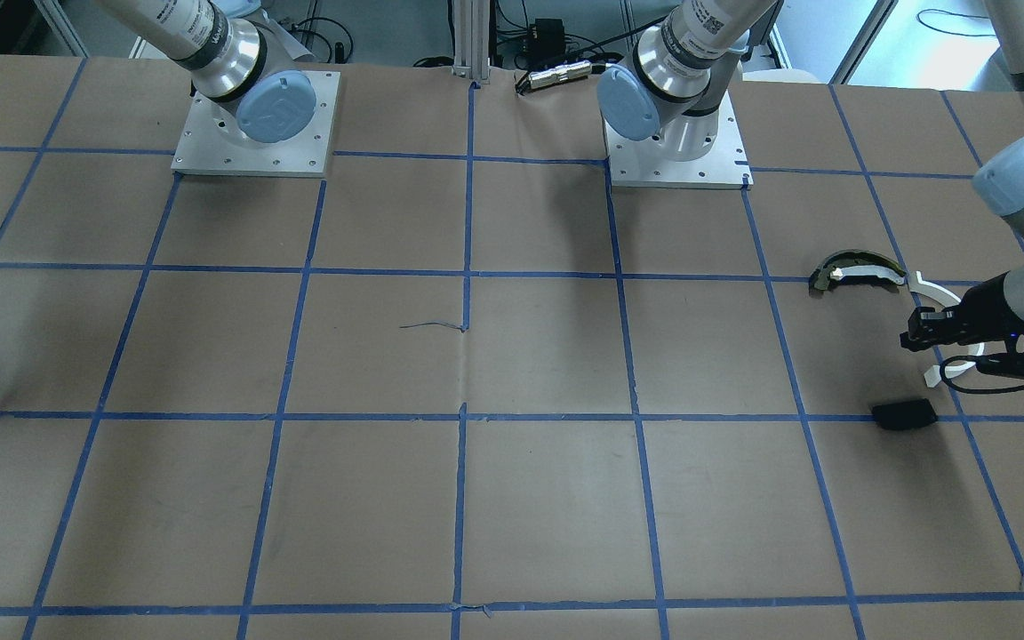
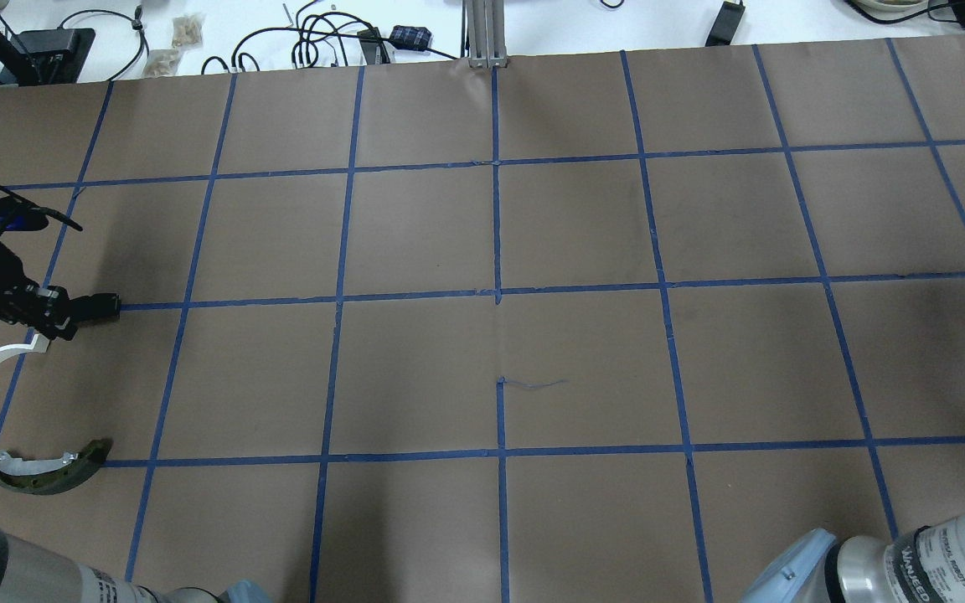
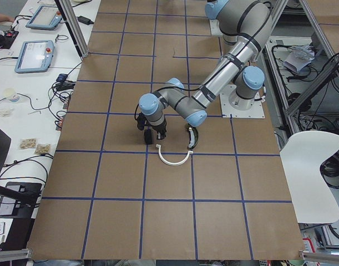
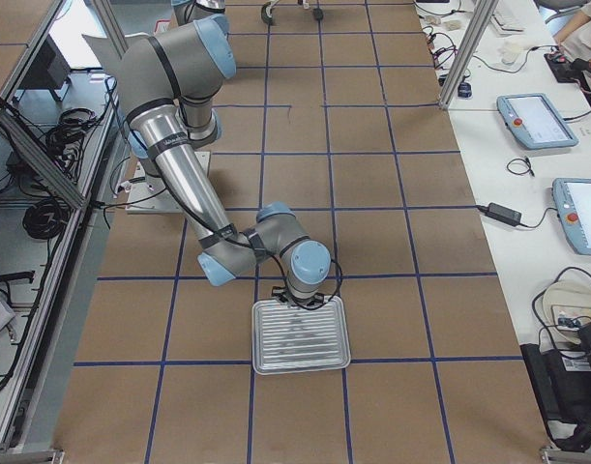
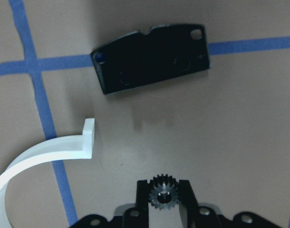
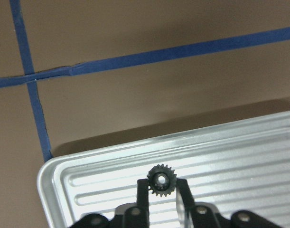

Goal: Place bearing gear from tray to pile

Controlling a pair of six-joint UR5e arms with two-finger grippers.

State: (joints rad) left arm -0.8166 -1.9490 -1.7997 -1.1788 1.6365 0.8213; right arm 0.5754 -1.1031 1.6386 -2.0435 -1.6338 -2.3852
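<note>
In the left wrist view my left gripper is shut on a small black bearing gear and holds it above the table. Beneath it lies the pile: a flat black plate, a white half-ring strip and a dark curved piece. The front view shows this gripper between the half-ring and the plate. In the right wrist view my right gripper is shut on a second small black gear, over the ribbed metal tray.
The tray lies at the robot's right end of the table, with the right arm bent low over it. The table is brown paper with a blue tape grid. Both arm bases stand at the robot's edge.
</note>
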